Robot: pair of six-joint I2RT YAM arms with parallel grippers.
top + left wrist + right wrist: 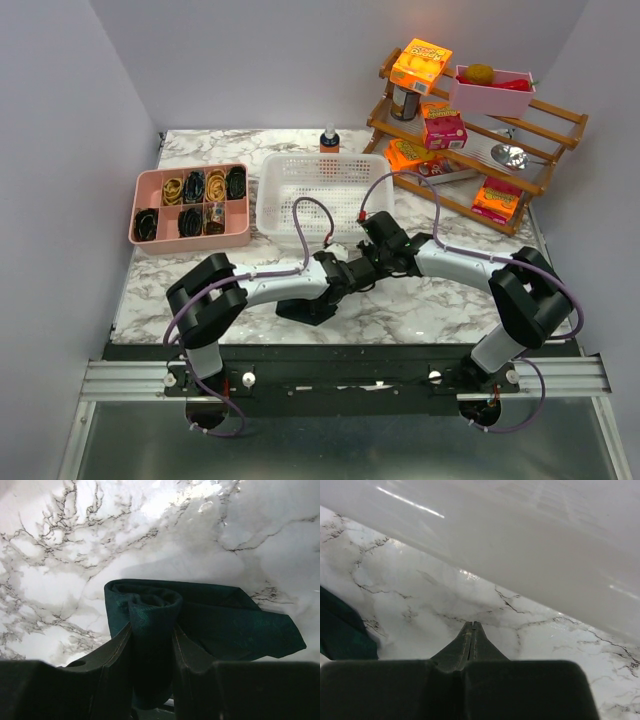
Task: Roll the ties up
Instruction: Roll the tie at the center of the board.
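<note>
The tie [235, 625] is dark teal-navy, and one end is wound into a roll [150, 607] standing on the marble table [50, 580]. My left gripper [151, 640] is shut on that roll, one finger [112, 652] on each side. The tie's loose flat part lies on the table to the right of the roll. My right gripper [472, 626] is shut with nothing in it, its tips low over the marble. A corner of the tie [340, 632] shows at that view's left edge, apart from the tips. From above, both wrists meet in front of the white basket [311, 195].
A pink divided tray [190, 205] of rolled items sits at the left. The white basket's wall [530, 535] rises just beyond my right gripper. A small bottle [330, 140] stands behind the basket. A wooden rack [470, 130] with boxes fills the back right.
</note>
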